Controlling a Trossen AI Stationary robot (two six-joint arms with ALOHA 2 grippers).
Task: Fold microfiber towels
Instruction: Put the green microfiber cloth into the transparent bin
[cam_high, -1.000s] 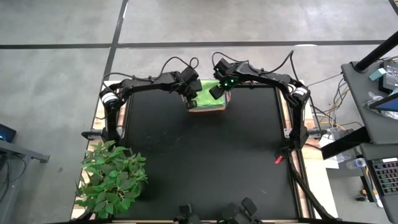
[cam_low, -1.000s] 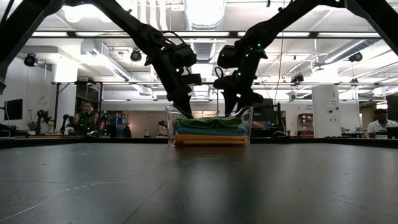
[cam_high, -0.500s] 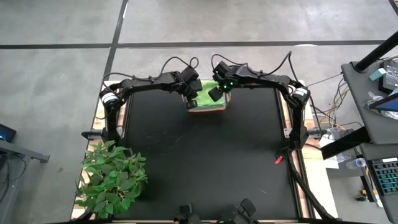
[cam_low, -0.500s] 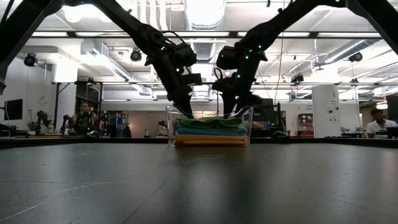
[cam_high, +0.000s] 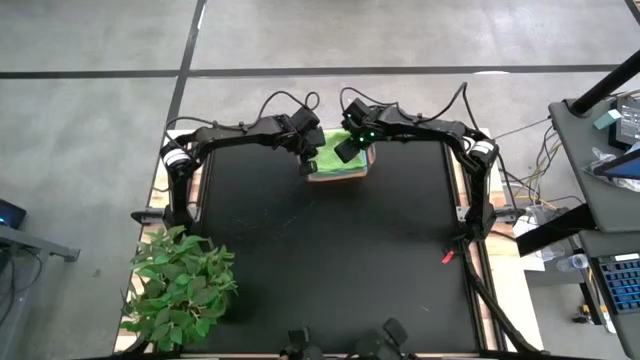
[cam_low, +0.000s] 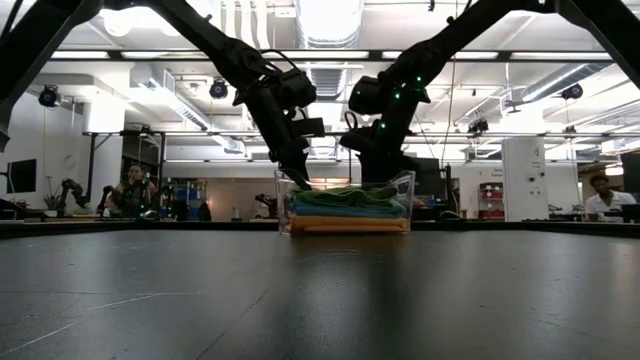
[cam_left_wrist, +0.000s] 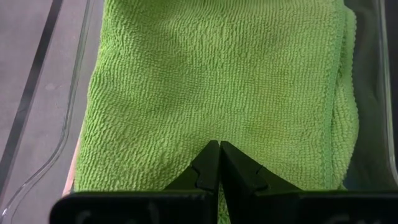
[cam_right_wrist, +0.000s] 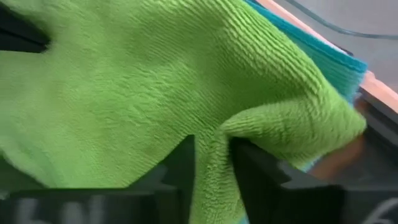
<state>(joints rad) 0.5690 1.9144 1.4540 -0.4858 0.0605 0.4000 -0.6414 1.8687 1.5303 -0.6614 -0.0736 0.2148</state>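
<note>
Right gripper (cam_right_wrist: 210, 163): fingers pinching raised fold of lime green towel (cam_left_wrist: 217, 81), ridge between tips. Left gripper (cam_left_wrist: 219, 163): fingers pressed together, tips resting on same towel. In high view, towel tops stack in clear bin (cam_low: 403, 200) at table (cam_high: 320, 260) 12 o'clock edge. Right arm still closing its grip.

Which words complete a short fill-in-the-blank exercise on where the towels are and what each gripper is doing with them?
1. The stacked towels lie inside a clear plastic ____ at the far edge of the table.
2. The top towel in the stack is lime ____.
3. The right gripper pinches a raised ____ of the top towel.
4. The left gripper presses on the top towel with its fingers ____.

Missing words: bin; green; fold; shut
</note>
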